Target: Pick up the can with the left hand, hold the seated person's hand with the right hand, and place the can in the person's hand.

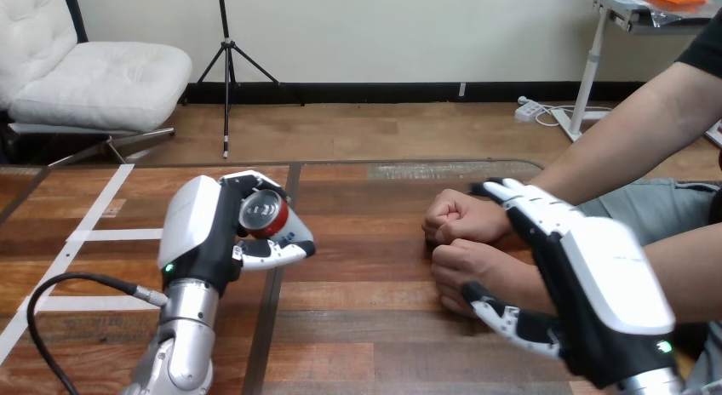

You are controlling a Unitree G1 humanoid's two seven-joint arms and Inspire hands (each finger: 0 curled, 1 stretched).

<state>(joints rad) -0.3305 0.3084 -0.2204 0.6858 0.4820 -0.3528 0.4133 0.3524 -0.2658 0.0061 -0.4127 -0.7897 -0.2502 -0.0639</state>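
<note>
Your left hand (201, 233) curls round the sides of the can (260, 213), likely light and slick, left of the person's wrist (518, 280), which your right hand (606, 294) is near.

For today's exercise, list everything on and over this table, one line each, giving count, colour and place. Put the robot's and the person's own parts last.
can: one, red with a silver top, held in the left hand over the table's left half
tape strips: several, white, stuck on the table's left side
table: one, brown wood, across the foreground
left hand: one, black and white, fingers curled round the can
right hand: one, black and white, over the person's wrists; grip cannot be told
person's farther hand: one, a fist, right of centre
person's nearer hand: one, a fist, just in front of it
</note>
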